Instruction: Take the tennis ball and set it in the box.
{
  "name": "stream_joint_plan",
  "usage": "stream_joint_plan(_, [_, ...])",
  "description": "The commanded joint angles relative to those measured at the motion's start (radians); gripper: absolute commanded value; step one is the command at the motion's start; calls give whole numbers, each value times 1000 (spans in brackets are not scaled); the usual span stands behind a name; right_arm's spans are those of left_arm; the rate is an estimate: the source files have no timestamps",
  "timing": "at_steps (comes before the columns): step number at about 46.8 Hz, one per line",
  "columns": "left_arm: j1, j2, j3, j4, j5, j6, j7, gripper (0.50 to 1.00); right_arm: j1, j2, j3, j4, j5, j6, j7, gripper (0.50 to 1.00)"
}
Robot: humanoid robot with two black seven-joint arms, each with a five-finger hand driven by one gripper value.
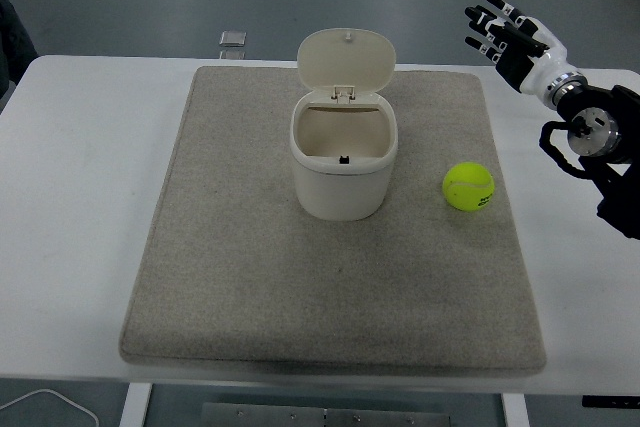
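Note:
A yellow-green tennis ball (469, 187) lies on the grey mat (250, 277), right of centre. A cream box (343, 162) with its hinged lid standing open sits upright at the mat's middle, to the ball's left, and looks empty inside. My right hand (500, 32) is raised at the upper right, beyond and above the ball, with fingers spread and holding nothing. It is well apart from the ball. My left arm does not show.
The mat lies on a white table (80, 197). A small grey object (233, 39) sits at the table's far edge, behind the mat. A dark shape shows at the top left edge.

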Motion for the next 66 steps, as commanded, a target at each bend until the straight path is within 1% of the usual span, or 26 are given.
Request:
stream_joint_plan(1, [2, 0, -1, 0, 0, 0, -1, 992, 0, 2, 0, 0, 0, 0, 0, 930])
stream_joint_plan(8, [2, 0, 0, 3, 0, 0, 1, 992, 0, 2, -2, 0, -2, 1, 0, 930])
stream_joint_plan(13, [0, 0, 2, -14, 2, -2, 1, 992, 0, 2, -3, 0, -2, 3, 0, 930])
stream_joint_plan(19, [0, 0, 0, -3, 2, -2, 1, 992, 0, 1, -8, 0, -17, 11, 0, 930])
stream_joint_plan(27, [0, 0, 0, -8, 0, -2, 1, 992, 3, -12, -20, 0, -34, 63, -2, 930])
stream_joint_plan(30, [0, 0, 0, -11, 2, -2, 1, 992, 3, -18, -20, 0, -71, 80, -2, 930])
stream_joint_plan(35, [0, 0, 0, -5, 0, -2, 1, 992, 1, -48, -20, 0, -143, 92, 0, 930])
stream_joint_plan(40, [0, 0, 0, -3, 0, -2, 1, 992, 6, -68, -20, 0, -181, 116, 0, 930])
stream_joint_plan(53, [0, 0, 0, -5, 0, -2, 1, 992, 18, -133, -22, 8, -305, 230, 0, 930])
stream_joint_plan(56, [0, 0, 0, -5, 2, -2, 1, 992, 21, -153, -23, 28, -356, 265, 0, 930])
stream_joint_plan(59, [0, 0, 0, -5, 2, -2, 1, 992, 21, -186, -23, 73, -416, 287, 0, 930])
stream_joint_plan(63, [0, 0, 0, -5, 0, -2, 1, 992, 14, -245, -23, 165, -500, 284, 0, 930])
stream_joint_plan(66, [0, 0, 0, -5, 0, -2, 1, 992, 9, -275, -22, 231, -560, 281, 3, 930])
